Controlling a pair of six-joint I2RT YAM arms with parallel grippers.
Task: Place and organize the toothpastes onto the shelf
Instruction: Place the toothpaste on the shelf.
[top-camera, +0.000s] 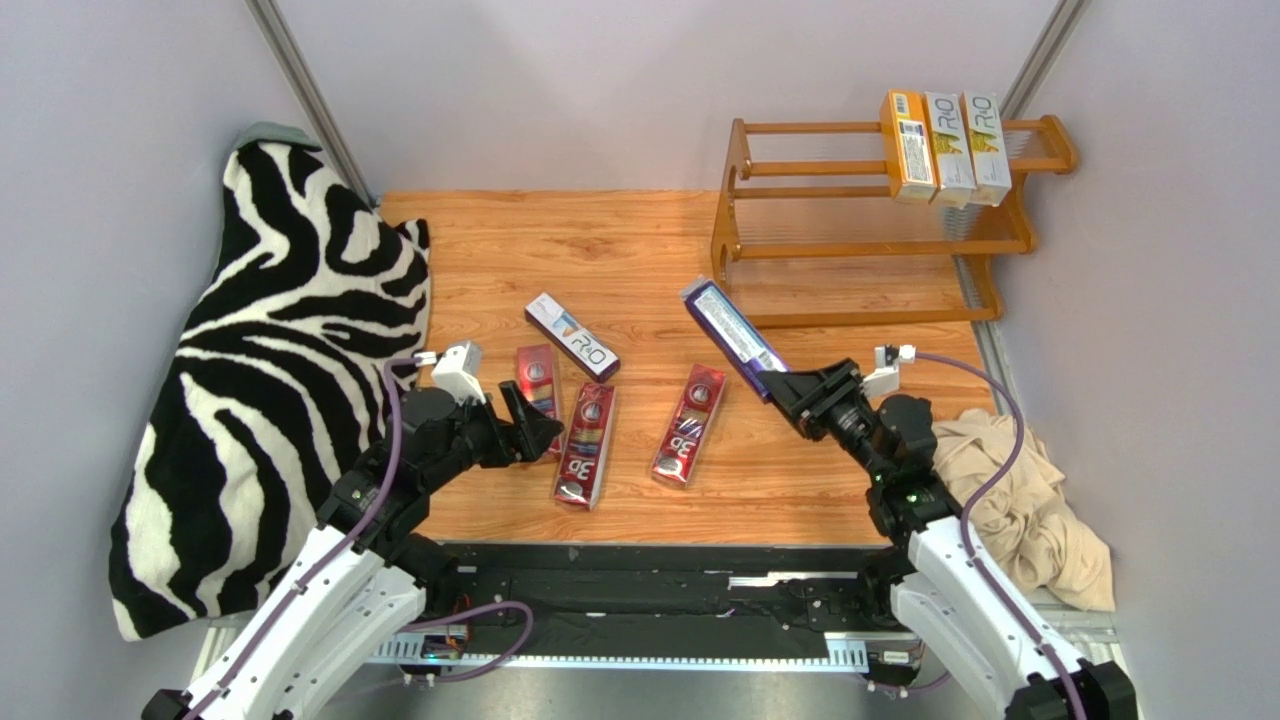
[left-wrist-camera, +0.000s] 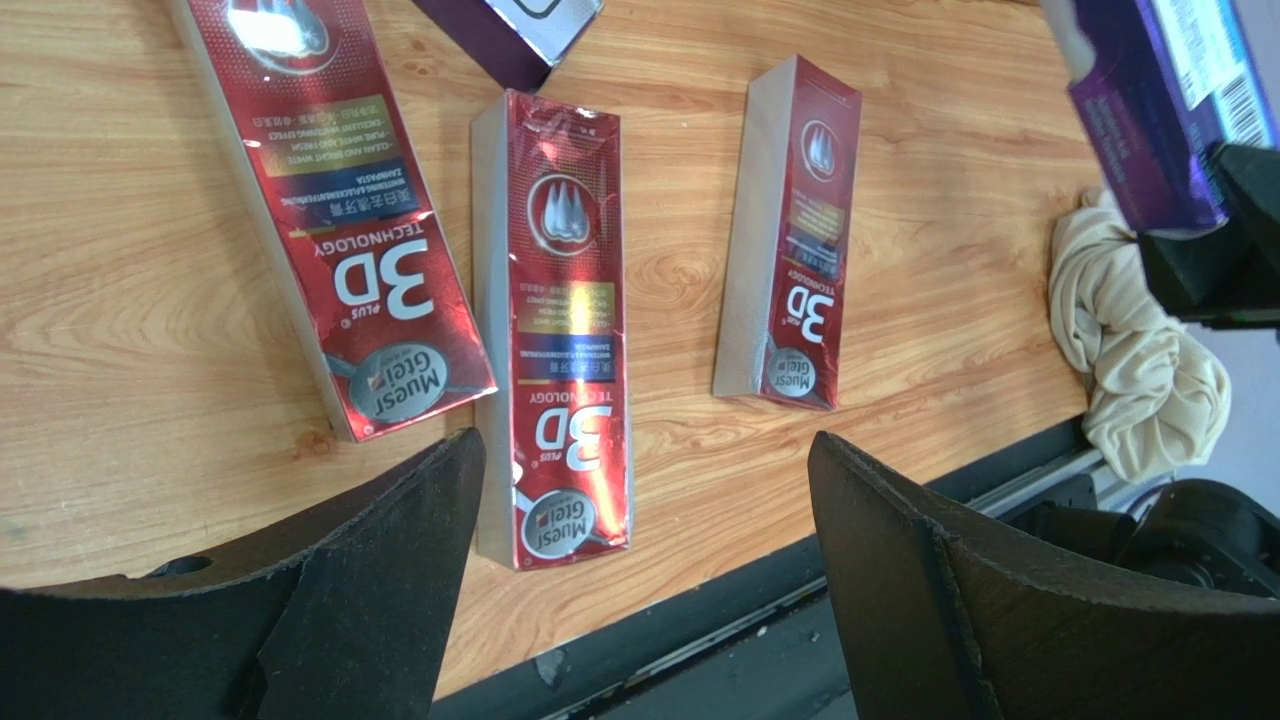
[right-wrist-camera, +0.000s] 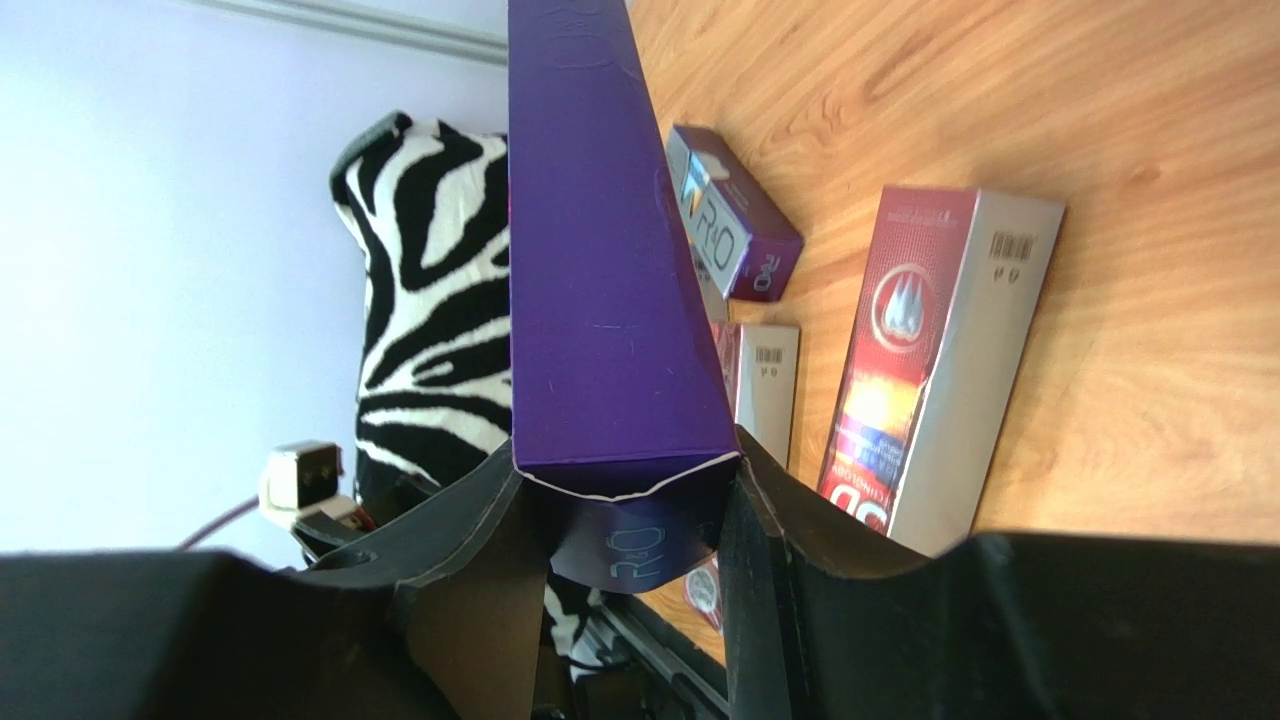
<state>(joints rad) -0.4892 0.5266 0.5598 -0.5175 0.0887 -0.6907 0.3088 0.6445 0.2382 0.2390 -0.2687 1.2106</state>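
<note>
Clamped by its near end in the right gripper (top-camera: 796, 393): a slim dark-purple toothpaste carton (top-camera: 733, 341), clear of the light wooden table (top-camera: 601, 248) and aimed past the left end of the orange-brown wooden three-tier shelf (top-camera: 860, 248), probably for an end-first carry to a tier. Upright, side by side at the right of the top tier: three orange-yellow and white cartons (top-camera: 948, 146). Over the leftmost of three glossy red cartons (left-wrist-camera: 564, 315) lying flat: the left gripper (left-wrist-camera: 643, 450), jaws wide apart and empty, seemingly lined up for a pick. Nearby, flat, a second purple carton (top-camera: 573, 333). Hard to make out: the held carton's gripped end, buried between the fingers; the second purple carton, cut off at the left wrist view's top edge; the lower tiers' thin rods.
</note>
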